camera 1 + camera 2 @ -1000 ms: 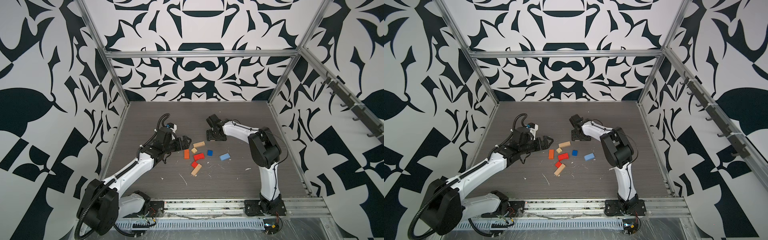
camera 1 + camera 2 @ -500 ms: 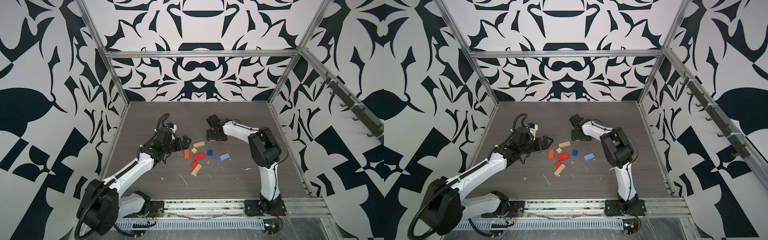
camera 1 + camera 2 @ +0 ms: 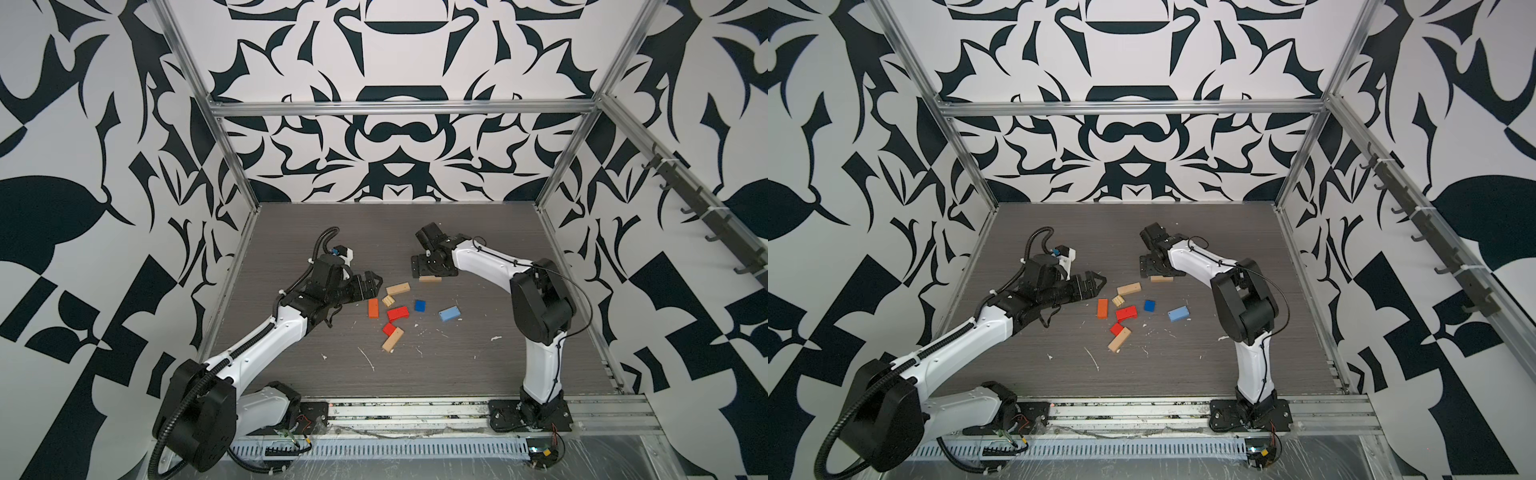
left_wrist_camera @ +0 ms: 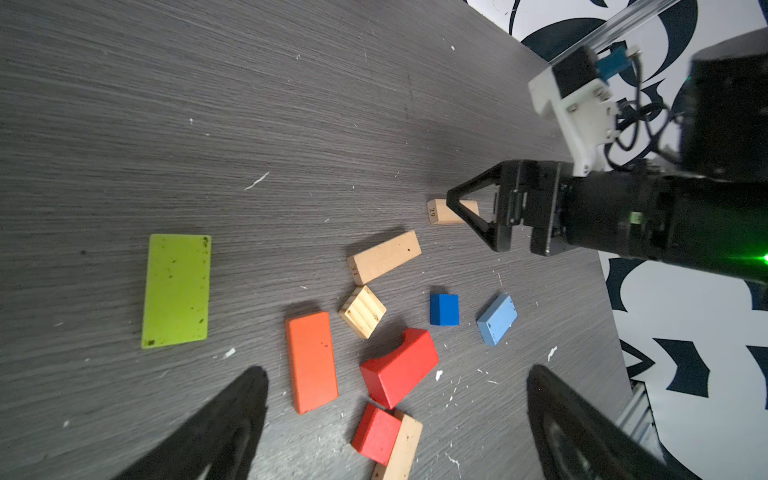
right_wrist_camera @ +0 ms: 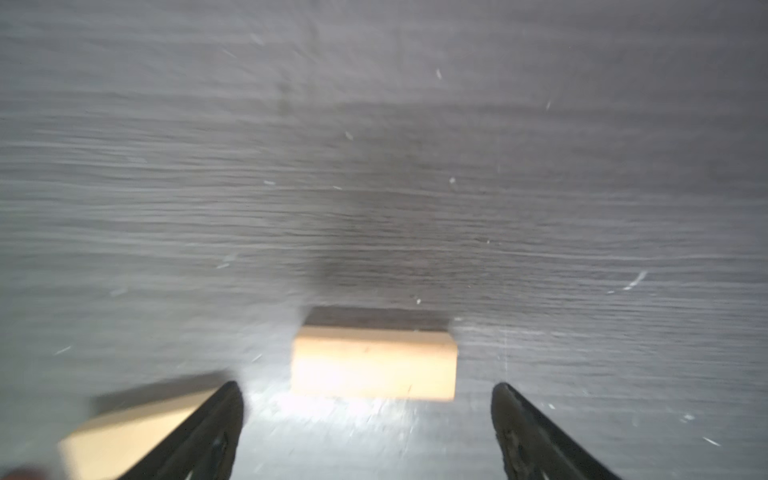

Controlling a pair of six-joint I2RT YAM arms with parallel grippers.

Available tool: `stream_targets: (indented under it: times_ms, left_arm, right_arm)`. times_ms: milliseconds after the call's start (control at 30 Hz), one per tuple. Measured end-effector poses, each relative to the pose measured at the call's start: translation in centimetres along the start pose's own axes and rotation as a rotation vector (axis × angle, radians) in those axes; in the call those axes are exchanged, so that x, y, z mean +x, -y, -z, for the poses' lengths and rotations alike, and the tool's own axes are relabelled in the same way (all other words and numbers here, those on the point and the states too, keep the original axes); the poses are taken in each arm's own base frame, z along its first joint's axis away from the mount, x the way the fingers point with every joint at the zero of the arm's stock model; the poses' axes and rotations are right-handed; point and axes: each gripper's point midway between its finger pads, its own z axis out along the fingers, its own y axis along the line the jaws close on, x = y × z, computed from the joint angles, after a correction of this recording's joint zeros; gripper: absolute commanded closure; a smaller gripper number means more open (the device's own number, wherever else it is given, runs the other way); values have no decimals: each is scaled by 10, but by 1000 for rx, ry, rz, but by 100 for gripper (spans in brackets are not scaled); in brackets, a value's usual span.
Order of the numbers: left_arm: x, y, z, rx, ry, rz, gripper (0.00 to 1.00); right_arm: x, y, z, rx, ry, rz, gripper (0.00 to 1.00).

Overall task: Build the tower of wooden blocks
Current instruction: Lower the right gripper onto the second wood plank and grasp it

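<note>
The blocks lay unstacked, each flat on the counter (image 4: pixel 291 104). A lime green oblong (image 4: pixel 176 291) sat apart from a loose cluster: an orange oblong (image 4: pixel 311 368), a ridged tan cube (image 4: pixel 362 311) just beside a tan oblong marked 31 (image 4: pixel 384 257), a dark blue cube (image 4: pixel 444 308), a light blue oblong (image 4: pixel 497 319), a notched red block (image 4: pixel 399 368), and a red cube (image 4: pixel 377 433) touching a plain tan oblong (image 4: pixel 403 446). A tan block marked 29 (image 4: pixel 438 212) lay beyond the cluster.
</note>
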Motion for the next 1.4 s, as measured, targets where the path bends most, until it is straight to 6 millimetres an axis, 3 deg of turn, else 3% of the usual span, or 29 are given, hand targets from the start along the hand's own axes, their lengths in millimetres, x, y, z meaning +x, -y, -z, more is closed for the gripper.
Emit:
stream_targets:
  times_ms: [133, 267, 433, 600, 1033, 1400]
  left_arm:
    - [-1, 2, 0, 10, 4, 15, 0]
    - [-3, 4, 2, 15, 11, 18, 0]
    - [-5, 7, 7, 24, 24, 15, 1]
    - [0, 3, 10, 19, 23, 17, 0]
    - [1, 2, 11, 15, 26, 17, 0]
    - [1, 2, 11, 13, 23, 17, 0]
  right_arm:
    - [3, -24, 18, -60, 25, 60, 5]
    - [17, -49, 20, -106, 10, 130, 8]
    - [37, -76, 11, -147, -36, 186, 8]
    - [44, -93, -6, -159, -65, 209, 8]
    - [47, -98, -33, -137, -95, 217, 8]
    - [47, -98, -38, -126, -98, 219, 13]
